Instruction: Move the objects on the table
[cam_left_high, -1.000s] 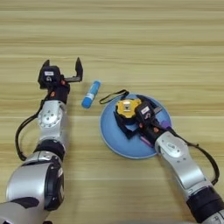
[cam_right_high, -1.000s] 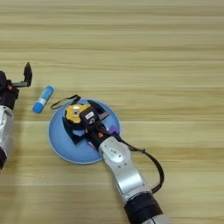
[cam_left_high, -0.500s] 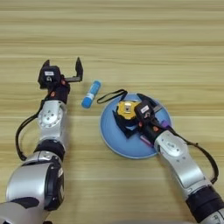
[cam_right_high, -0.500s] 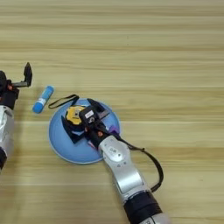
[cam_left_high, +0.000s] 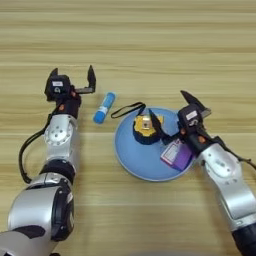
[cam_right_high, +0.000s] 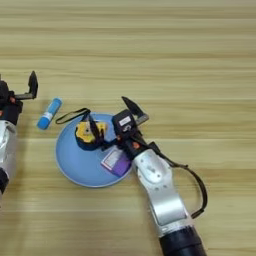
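Items as we find them on the wooden surface (cam_left_high: 150, 45):

1. Blue tube (cam_left_high: 104, 107) with white label — lies flat on the bare wood, just left of the plate and apart from it. Its long axis runs near-vertical in the view, tilted a little, the top end leaning right.

2. Yellow tape measure (cam_left_high: 145, 128) — sits on the light-blue plate (cam_left_high: 132, 162), upper left part, its black cord (cam_left_high: 126, 109) looping out over the rim toward the tube.

3. Purple block (cam_left_high: 176, 153) with a white-and-red card on its face — rests on the right side of the plate, close against the right wrist.

4. Left hand (cam_left_high: 73, 80) — its two black fingers stand wide apart, holding nothing. It hovers just up and left of the tube.

5. Right hand (cam_left_high: 173, 111) — fingers spread apart over the plate, one black tip beside the tape measure, the other pointing up past the rim. We see nothing clamped between them.

Relation that matters — we judge the tube to be the one item still off the plate, and the left hand is far the nearer to it. The tube lies down and to the right of that hand. A grasp would want the fingers closing across the tube's short width, so some turn of the wrist seems called for.
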